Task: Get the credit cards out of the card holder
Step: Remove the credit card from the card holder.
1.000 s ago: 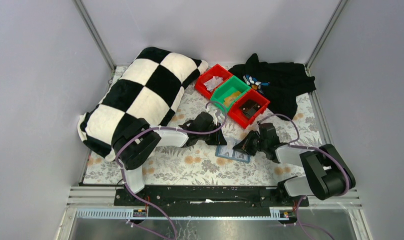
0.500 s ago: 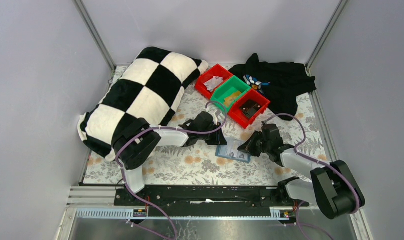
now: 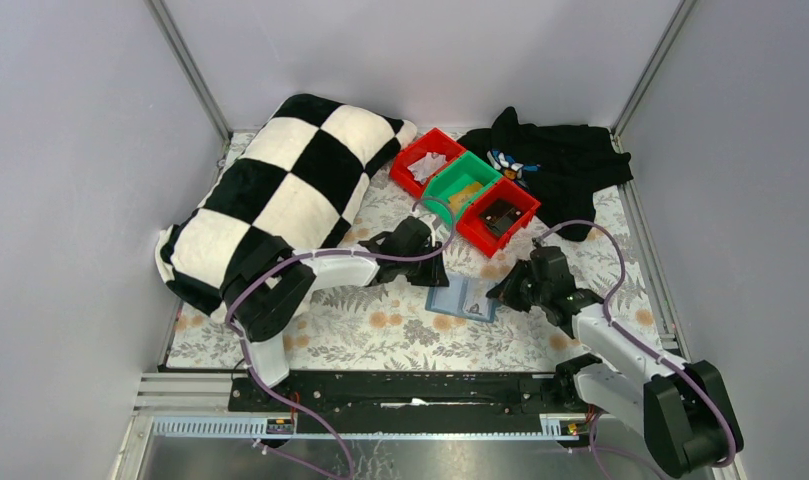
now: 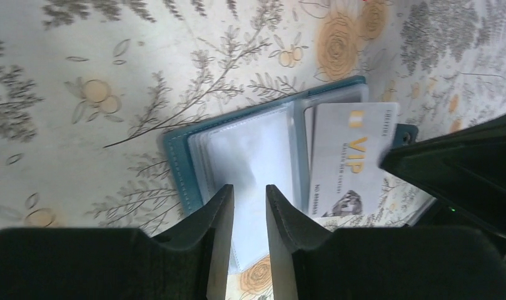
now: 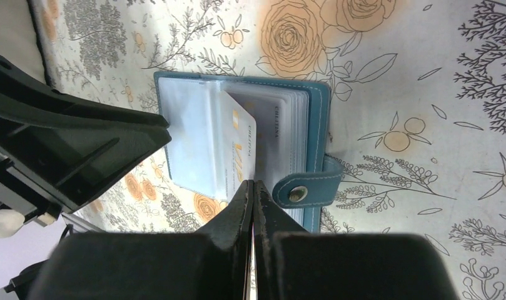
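Edge of the credit card (image 5: 239, 144), judged stiff and slick, was clamped by the right gripper (image 5: 253, 185); the left gripper (image 4: 249, 190) was parted.

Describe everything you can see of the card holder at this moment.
The card holder is a small teal wallet, leather-like, lying open and flat on the floral tablecloth. Clear plastic sleeves fill it; a strap with a metal snap lies undone at one side. A pale VIP card sticks partway out, pinched by the right gripper. The left gripper, slightly open, is over the sleeves; contact unclear.
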Action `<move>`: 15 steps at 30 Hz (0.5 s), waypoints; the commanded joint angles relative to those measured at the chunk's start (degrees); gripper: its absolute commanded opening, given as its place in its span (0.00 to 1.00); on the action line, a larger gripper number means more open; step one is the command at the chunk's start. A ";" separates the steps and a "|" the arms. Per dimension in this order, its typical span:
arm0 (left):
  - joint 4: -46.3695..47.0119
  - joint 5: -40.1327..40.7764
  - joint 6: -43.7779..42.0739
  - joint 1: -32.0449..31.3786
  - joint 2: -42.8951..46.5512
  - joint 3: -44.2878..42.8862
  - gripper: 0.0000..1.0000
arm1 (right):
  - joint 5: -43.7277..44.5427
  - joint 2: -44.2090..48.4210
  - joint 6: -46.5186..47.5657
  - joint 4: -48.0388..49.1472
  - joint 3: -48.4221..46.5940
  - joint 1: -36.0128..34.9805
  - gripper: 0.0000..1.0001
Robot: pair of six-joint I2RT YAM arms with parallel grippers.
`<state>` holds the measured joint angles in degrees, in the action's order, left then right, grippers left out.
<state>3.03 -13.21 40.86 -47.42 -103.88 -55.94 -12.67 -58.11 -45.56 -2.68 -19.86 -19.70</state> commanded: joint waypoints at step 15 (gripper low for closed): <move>-5.69 -9.00 -4.27 1.57 8.47 -0.94 0.42 | -2.98 6.44 2.36 -0.37 -3.14 -0.07 0.00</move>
<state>-5.80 -16.71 37.39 -47.13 -98.32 -57.28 -13.41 -54.04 -44.34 -4.45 -20.51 -19.70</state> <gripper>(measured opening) 0.410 0.011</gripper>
